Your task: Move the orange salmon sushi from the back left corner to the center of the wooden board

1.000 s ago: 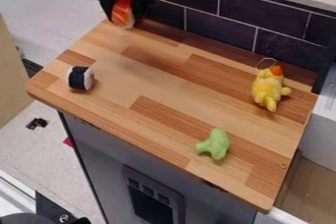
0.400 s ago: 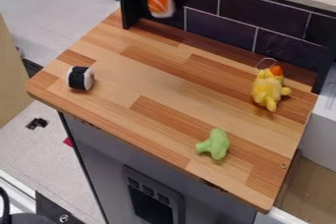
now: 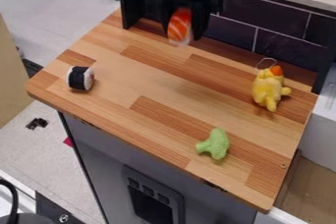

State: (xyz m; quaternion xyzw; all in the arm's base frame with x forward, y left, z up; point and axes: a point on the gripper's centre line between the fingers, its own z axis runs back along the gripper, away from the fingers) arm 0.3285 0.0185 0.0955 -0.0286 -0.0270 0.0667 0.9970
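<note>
black gripper (image 3: 186,29): hung at top centre, fingers clamped on the toy nigiri (image 3: 179,24)
toy nigiri: pinched between them, lower end poking out, held up probably to clear the wooden top (image 3: 144,80)
sushi roll (image 3: 80,78), broccoli (image 3: 214,144), yellow plush (image 3: 267,88): spaced out left, lower right, right, maybe for easy grabbing

One high, near view; slants down at wooden counter (image 3: 141,83)

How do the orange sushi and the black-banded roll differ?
The sushi is orange with pale stripes; the roll is white with a black band. The sushi hangs in the gripper, off the counter; the roll rests on the counter. Both show some white.
</note>
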